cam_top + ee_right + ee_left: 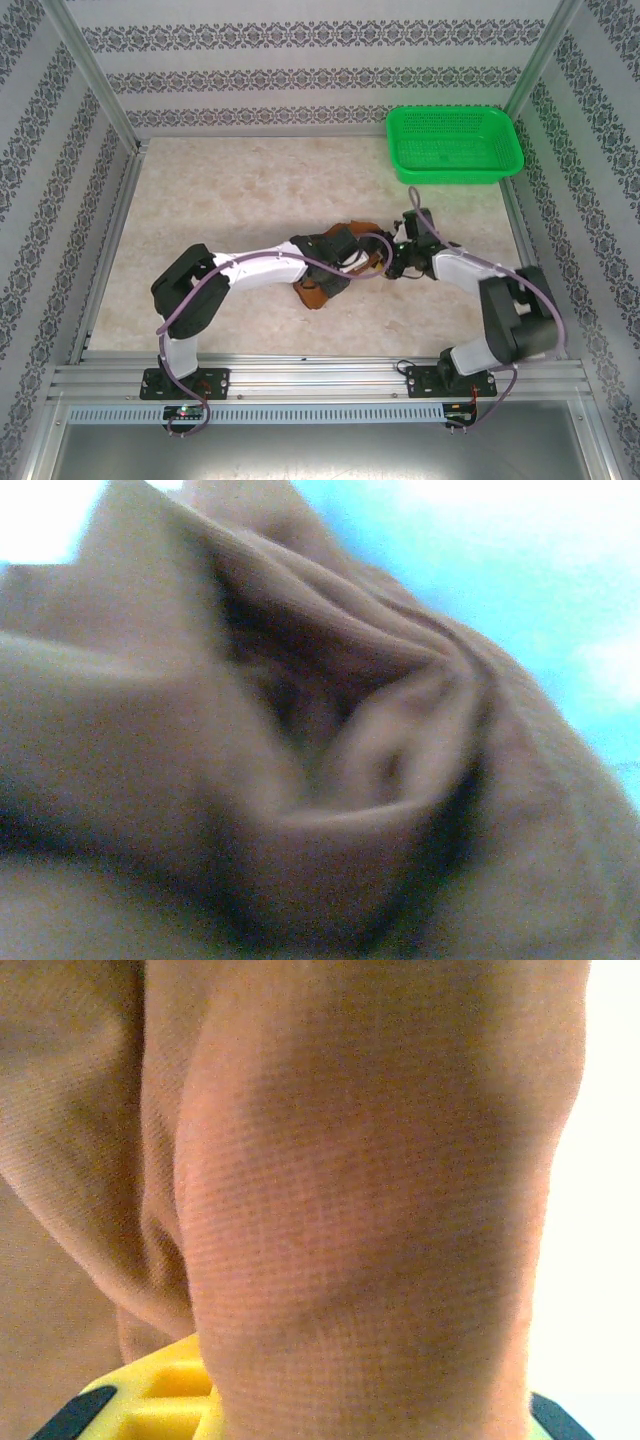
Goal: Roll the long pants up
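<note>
Two claws, the left claw [345, 255] and the right claw [398, 262], meet over the long pants [313, 292], bunched mid-table [230, 200]. A green basket [455, 145] sits at one o'clock.

Left wrist: the long pants [360, 1210] bulge over a yellow finger [160, 1395].

Right wrist: folds of the long pants [300, 780], very close.

I cannot tell how wide either claw is.

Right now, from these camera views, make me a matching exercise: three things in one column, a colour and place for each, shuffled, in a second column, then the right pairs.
Things:
1. long pants
2. basket
3. table

Descriptions:
A. pale beige, marbled, the work surface
B. rust-brown, bunched up near the middle
C. green, far right corner

Pairs: 1-B, 2-C, 3-A
</note>
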`<act>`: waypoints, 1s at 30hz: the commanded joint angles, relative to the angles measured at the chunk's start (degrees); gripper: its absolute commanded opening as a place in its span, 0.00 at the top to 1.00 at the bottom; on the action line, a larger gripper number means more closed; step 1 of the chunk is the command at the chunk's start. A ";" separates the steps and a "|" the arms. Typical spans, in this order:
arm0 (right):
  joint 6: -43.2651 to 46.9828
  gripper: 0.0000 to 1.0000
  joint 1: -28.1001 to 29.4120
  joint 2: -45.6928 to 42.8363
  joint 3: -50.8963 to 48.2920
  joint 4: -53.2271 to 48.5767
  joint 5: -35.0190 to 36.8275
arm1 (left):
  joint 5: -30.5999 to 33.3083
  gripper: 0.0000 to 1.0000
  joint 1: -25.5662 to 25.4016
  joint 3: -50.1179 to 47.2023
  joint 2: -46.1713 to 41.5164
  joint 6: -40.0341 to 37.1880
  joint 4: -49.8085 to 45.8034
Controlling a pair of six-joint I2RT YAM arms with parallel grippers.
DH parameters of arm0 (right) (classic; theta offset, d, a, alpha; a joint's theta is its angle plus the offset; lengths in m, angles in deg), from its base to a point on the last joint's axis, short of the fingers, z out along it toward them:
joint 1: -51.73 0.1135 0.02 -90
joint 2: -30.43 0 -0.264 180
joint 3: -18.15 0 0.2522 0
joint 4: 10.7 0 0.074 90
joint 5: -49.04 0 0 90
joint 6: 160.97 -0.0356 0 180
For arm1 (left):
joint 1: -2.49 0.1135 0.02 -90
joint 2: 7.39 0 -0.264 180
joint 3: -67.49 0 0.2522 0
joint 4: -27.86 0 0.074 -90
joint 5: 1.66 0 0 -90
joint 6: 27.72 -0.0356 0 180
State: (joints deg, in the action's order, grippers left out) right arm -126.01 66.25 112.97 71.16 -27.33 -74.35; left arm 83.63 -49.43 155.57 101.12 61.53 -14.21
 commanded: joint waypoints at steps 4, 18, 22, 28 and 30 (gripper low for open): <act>10.95 0.03 -4.04 -11.83 13.74 -19.31 1.27 | -42.76 1.00 5.38 -1.13 5.67 8.14 -1.86; 16.70 0.02 -4.59 -14.27 9.31 -33.20 3.11 | -70.51 1.00 12.91 -8.29 19.87 47.89 45.53; 17.36 0.02 -4.44 -12.02 8.02 -34.58 5.91 | -70.56 1.00 13.37 -8.02 23.19 48.39 45.99; 17.41 0.02 -3.81 -8.14 7.34 -35.07 8.12 | -70.29 1.00 15.07 -8.02 25.86 50.02 48.56; 17.18 0.02 -3.72 -7.80 6.04 -34.45 9.00 | -70.29 1.00 15.57 -7.81 26.23 50.44 49.32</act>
State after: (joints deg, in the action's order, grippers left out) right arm -109.69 61.79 104.64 78.77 -60.47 -68.14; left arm 7.33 -34.56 150.48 120.97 107.82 41.19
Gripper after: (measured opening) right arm 0.977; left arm 0.280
